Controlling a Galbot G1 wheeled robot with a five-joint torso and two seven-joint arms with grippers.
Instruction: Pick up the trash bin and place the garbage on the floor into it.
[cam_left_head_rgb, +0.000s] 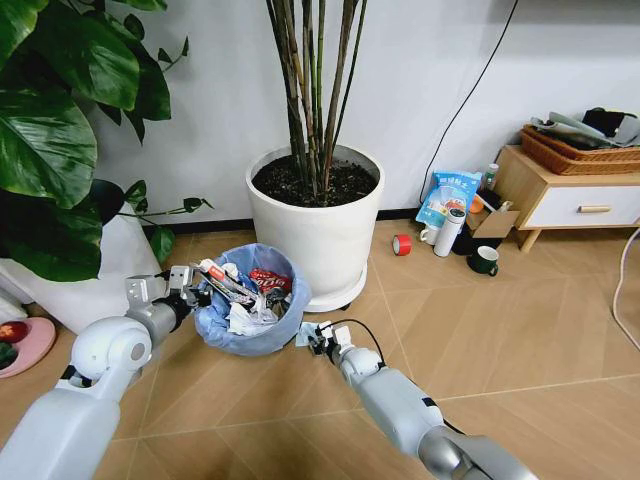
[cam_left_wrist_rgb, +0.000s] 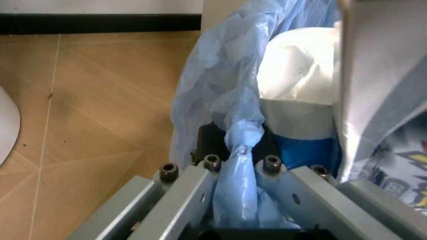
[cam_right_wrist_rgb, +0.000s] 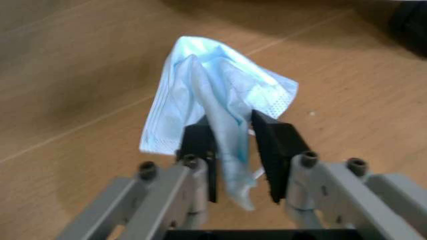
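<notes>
The task looked nearly finished: the trash bin (cam_left_head_rgb: 250, 300) was already heaped with garbage (cam_left_head_rgb: 245, 290), held just in front of the big white plant pot (cam_left_head_rgb: 320, 215), and a light blue mask still lay on the floor (cam_left_head_rgb: 500, 340) near it. The left claw (cam_left_head_rgb: 185, 285) was clamped on the bin's bag rim. The right claw (cam_left_head_rgb: 318, 338), just beside the bin, was closing on the light blue mask (cam_right_wrist_rgb: 213, 100), not yet dropped in.

Head view is bright, even, soft light, w/ faint shadow under the white pot (cam_left_head_rgb: 318, 215). Wrist views are softer: bolts near each pincer blur, and floor (cam_right_wrist_rgb: 80, 75) beyond is dim.
</notes>
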